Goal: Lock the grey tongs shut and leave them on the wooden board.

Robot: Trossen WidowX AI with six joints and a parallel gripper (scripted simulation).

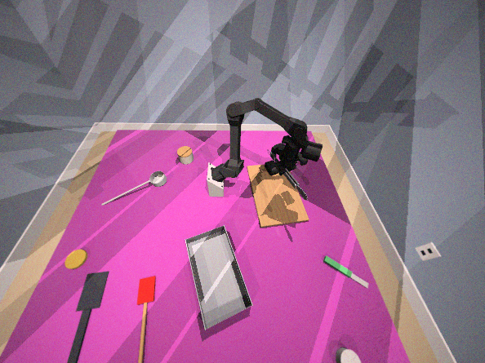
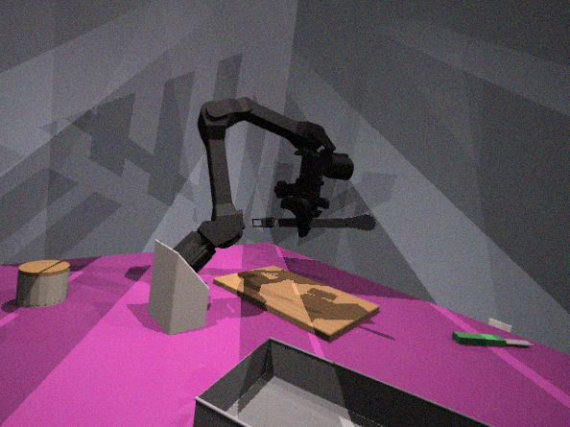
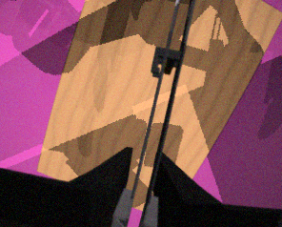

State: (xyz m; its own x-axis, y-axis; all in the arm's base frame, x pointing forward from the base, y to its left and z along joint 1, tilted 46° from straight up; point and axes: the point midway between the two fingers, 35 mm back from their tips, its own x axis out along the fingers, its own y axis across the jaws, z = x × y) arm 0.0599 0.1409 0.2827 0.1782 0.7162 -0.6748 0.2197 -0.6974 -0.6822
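The grey tongs point(image 1: 297, 186) point(image 2: 362, 222) point(image 3: 164, 129) are in the air, roughly level, with the rounded tip end to the right in the exterior view and a small rectangular loop at the left end. In the wrist view their two arms run close together, nearly parallel, past a small dark block. My gripper point(image 2: 303, 231) point(image 3: 143, 155) is shut on the tongs, above the wooden board point(image 1: 265, 219) point(image 2: 288, 301) point(image 3: 86, 95). Nothing lies on the board. Whether the lock is engaged cannot be seen. The roasting tin point(image 1: 233, 264) point(image 2: 365, 383) holds nothing.
A white angled block point(image 1: 215, 188) point(image 2: 178, 296) stands by the arm's base. A lidded pot point(image 1: 185, 156) point(image 2: 43, 284) and a ladle point(image 1: 157, 179) are left of it. A green-handled knife point(image 1: 339, 266) point(image 2: 480, 339) lies right of the tin; a red spatula point(image 1: 146, 290) lies left.
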